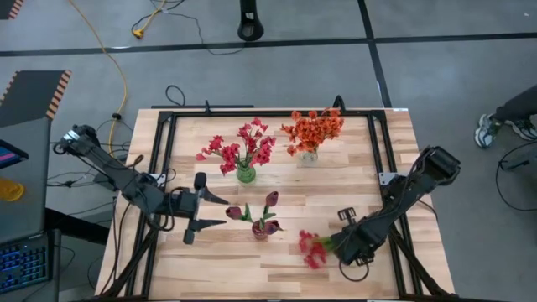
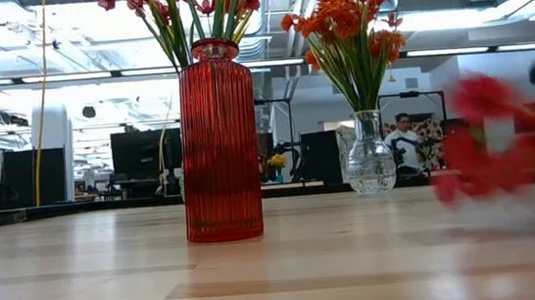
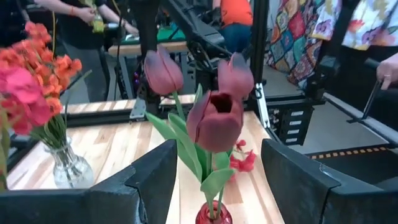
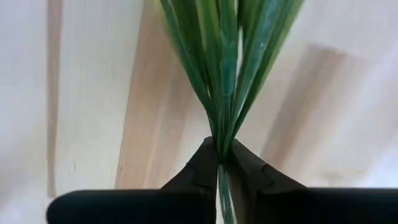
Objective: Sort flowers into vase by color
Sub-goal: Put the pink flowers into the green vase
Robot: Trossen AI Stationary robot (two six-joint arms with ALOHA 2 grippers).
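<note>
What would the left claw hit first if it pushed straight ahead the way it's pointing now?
Most likely the maroon tulips in the small red vase: they stand dead ahead of the open left claw, centred between its fingers. Depth is hard to judge.

Left claw [image 1: 204, 210] gapes wide at table's left; right claw [image 1: 334, 243] seemingly pinched shut, front-right.

A red ribbed vase [image 2: 217, 140] stands nearest, a clear vase of orange flowers [image 2: 346, 24] behind.
</note>
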